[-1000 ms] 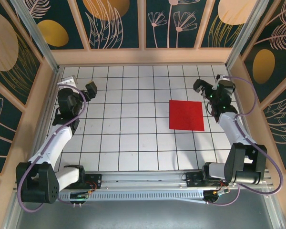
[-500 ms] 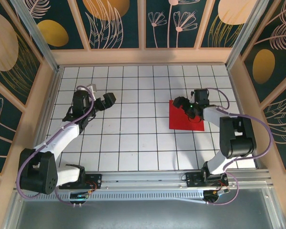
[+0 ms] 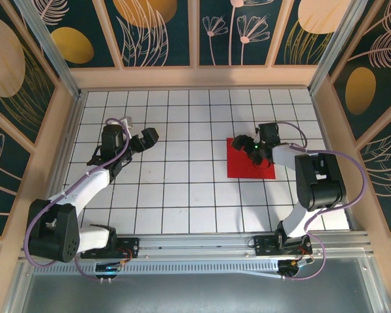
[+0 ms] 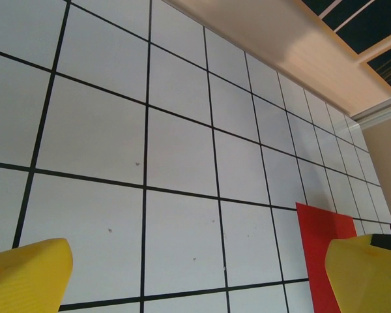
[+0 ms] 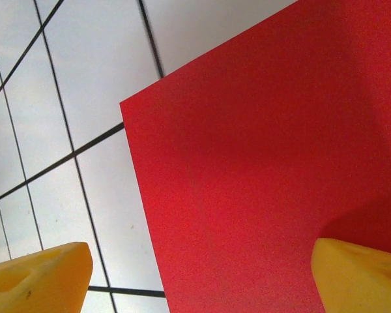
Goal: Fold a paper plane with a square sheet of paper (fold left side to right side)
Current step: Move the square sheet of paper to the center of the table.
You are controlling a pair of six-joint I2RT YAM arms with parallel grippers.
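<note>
A: White gridded counter [image 3: 182, 195], walled by dark floral panels [image 3: 156, 32], is seen. Where is the plain bright red square sheet of paper [image 3: 244, 168] laid?

B: Flat on the right half. Its far-left corner is overhung by the right end effector [image 5: 199, 274], jaws spread, nothing gripped. The left end effector [image 4: 199, 277] is held released over bare tiles, well apart.

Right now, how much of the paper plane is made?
Nothing is folded yet: the thin bright red square sheet of paper lies flat and uncreased on the white gridded table. In hand: the right gripper hangs open over the sheet's far left corner, one finger over paper, one over tiles. The left gripper hovers open over bare tiles. Every fold is left.
</note>
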